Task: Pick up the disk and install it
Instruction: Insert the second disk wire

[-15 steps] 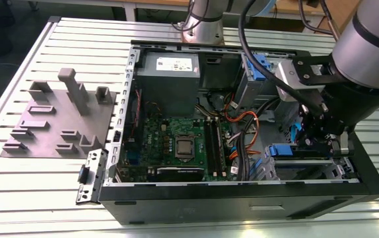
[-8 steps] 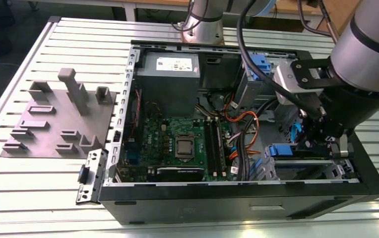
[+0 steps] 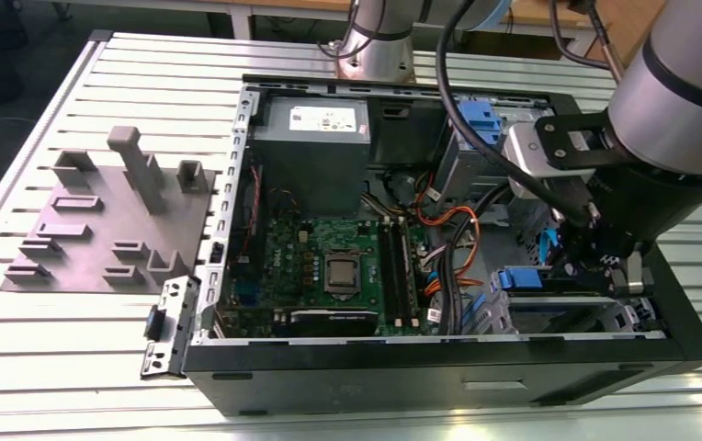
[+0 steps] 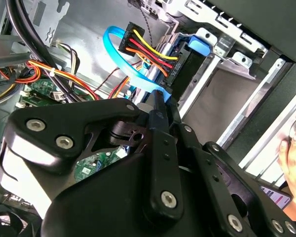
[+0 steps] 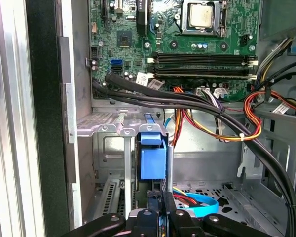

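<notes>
Inside, one disk stands on edge in the drive cage of the one open computer case
One gripper reaches down at the disk's end, its black fingers drawn close on the light-blue cable's end, seemingly pinching it; one hand rests outside the case

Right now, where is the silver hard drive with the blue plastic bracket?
The disk stands on edge in the drive bay at the open computer case's front corner, on the exterior view's right, directly under the gripper.
</notes>
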